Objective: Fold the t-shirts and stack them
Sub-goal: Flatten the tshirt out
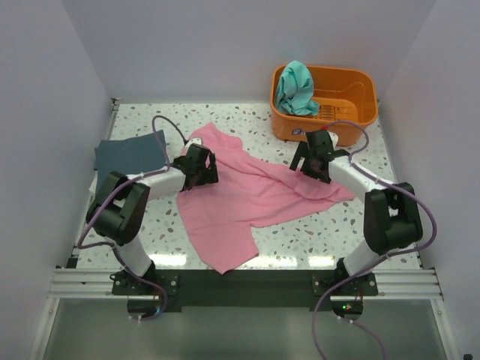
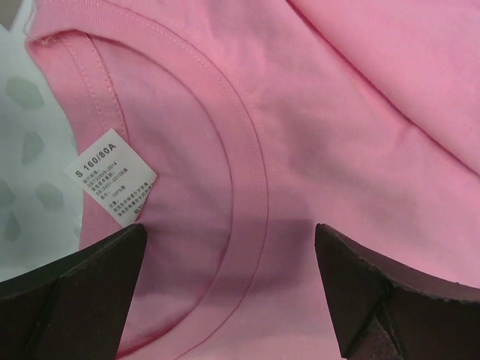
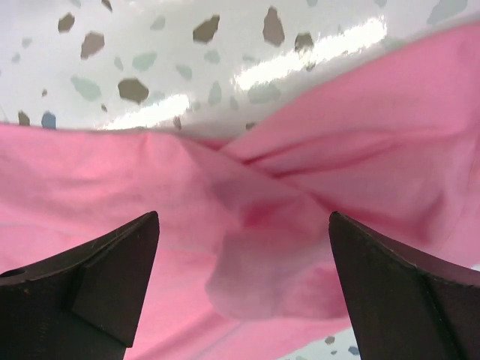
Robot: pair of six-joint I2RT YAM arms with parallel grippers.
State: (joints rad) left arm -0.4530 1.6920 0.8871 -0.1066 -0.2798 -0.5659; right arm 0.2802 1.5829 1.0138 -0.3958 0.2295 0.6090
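Observation:
The pink t-shirt (image 1: 247,196) lies spread and rumpled across the middle of the table. My left gripper (image 1: 202,166) is open just above its collar, whose ribbed neckline (image 2: 247,165) and white size label (image 2: 111,178) show between the dark fingers (image 2: 82,285). My right gripper (image 1: 313,159) is open over a bunched fold of the shirt's right side (image 3: 255,225), holding nothing. The dark slate t-shirt (image 1: 129,154) lies folded at the left edge. The teal t-shirt (image 1: 295,88) hangs crumpled over the rim of the orange basket (image 1: 352,82).
The basket stands at the back right of the speckled table (image 1: 330,225). White walls close in the left, right and back. The arm bases sit on a rail at the near edge.

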